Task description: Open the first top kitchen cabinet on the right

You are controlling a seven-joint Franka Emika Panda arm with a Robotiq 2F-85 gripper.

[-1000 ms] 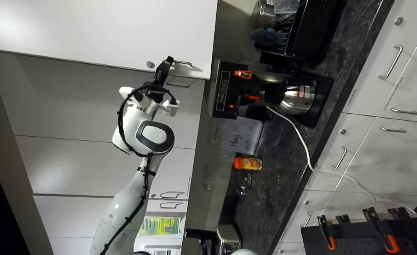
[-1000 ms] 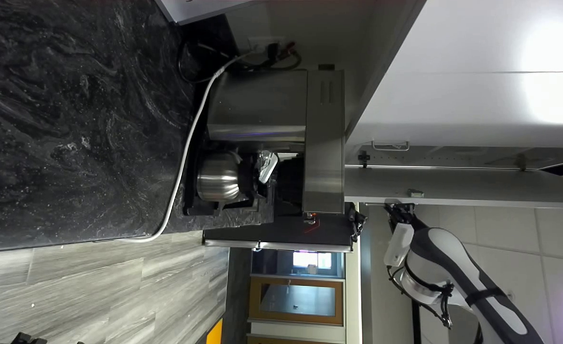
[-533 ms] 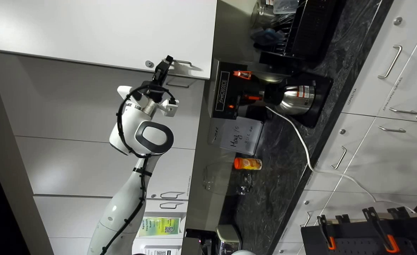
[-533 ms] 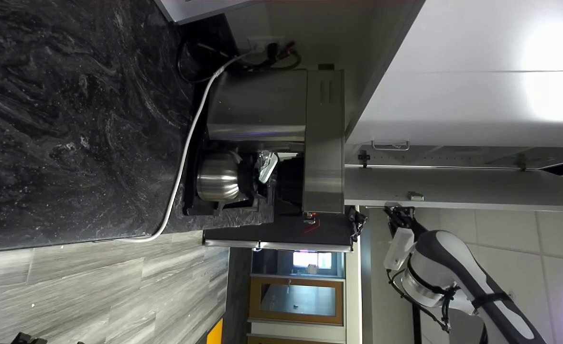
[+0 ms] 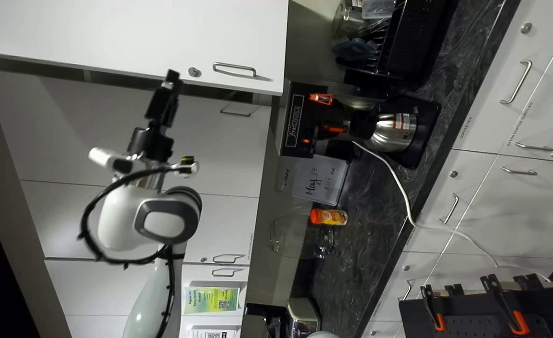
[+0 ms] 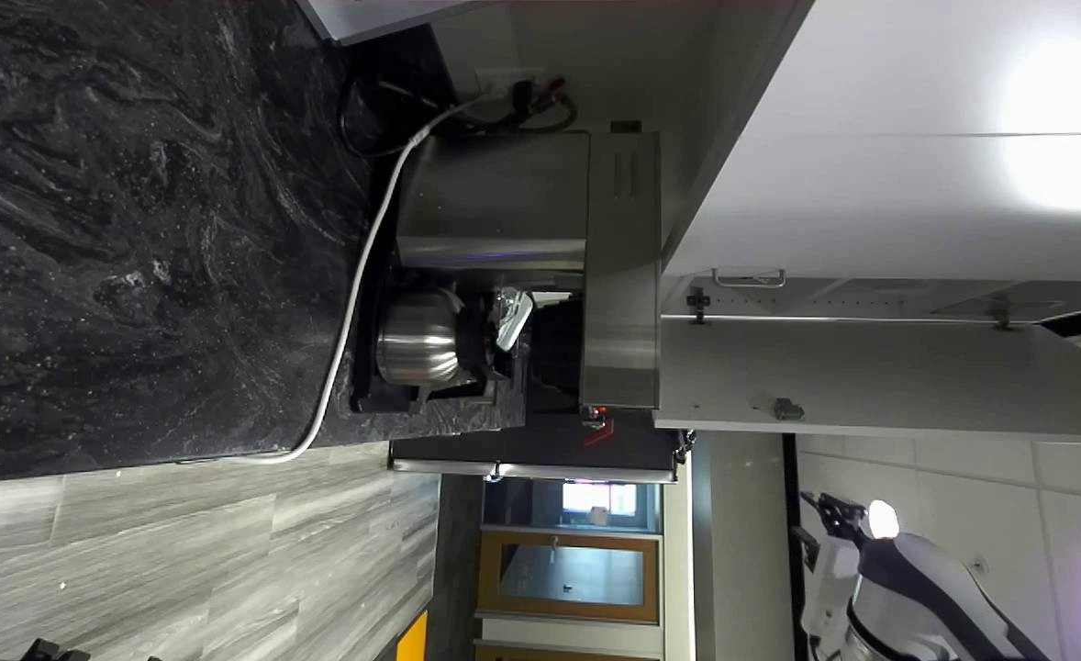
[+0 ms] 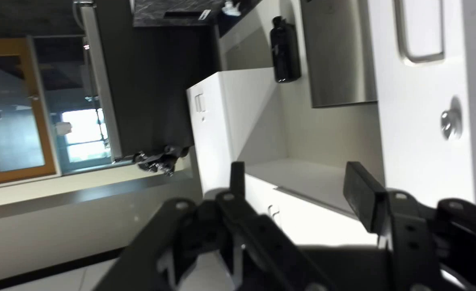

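Standing ajar: cabinet door (image 5: 138,37); hand (image 7: 298,186) spread apart; drawer (image 5: 509,80) reads "COFFEE/TEA"; board (image 5: 322,179), "May 15"

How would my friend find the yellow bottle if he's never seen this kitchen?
Start at the dark counter and find the coffee machine. Next along is the board with "May" written on it, and just past that stands the bottle. It's yellow with an orange lid, while the thing on its other side looks see-through.
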